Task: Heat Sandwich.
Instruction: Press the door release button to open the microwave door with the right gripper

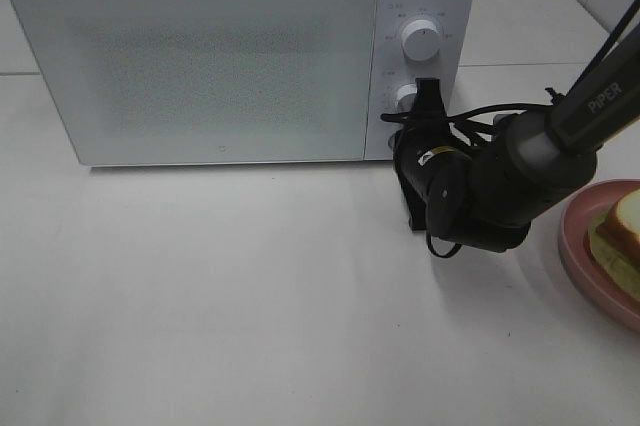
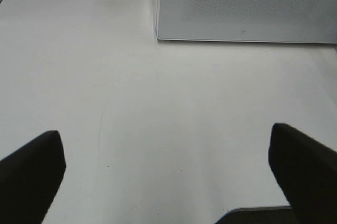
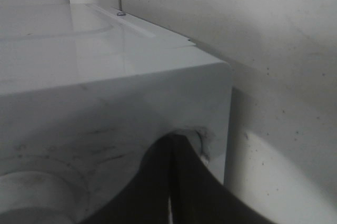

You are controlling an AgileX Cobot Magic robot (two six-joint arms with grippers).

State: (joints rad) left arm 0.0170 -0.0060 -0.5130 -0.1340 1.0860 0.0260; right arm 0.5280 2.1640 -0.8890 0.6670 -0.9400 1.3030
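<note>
Near zone: bare white table (image 1: 250, 326). In the left wrist view the left gripper (image 2: 166, 148) hangs over this surface with its two dark fingers (image 2: 31, 176) spread wide and nothing between them; the microwave's left front corner lies farther ahead.

Right edge, mid-depth: the sandwich (image 1: 622, 231), white slices with green filling showing, lies on a pink plate (image 1: 578, 256) that the frame partly cuts off.

Centre right, farther back: the right arm (image 1: 520, 171) reaches in from the right. The right gripper (image 1: 428, 88) has its fingers pressed together, holding nothing, with the tips at the lower knob (image 1: 405, 98).

Far zone: white microwave (image 1: 200, 56), door closed, with the upper knob (image 1: 421, 40) above the lower one on the right-hand control panel.
</note>
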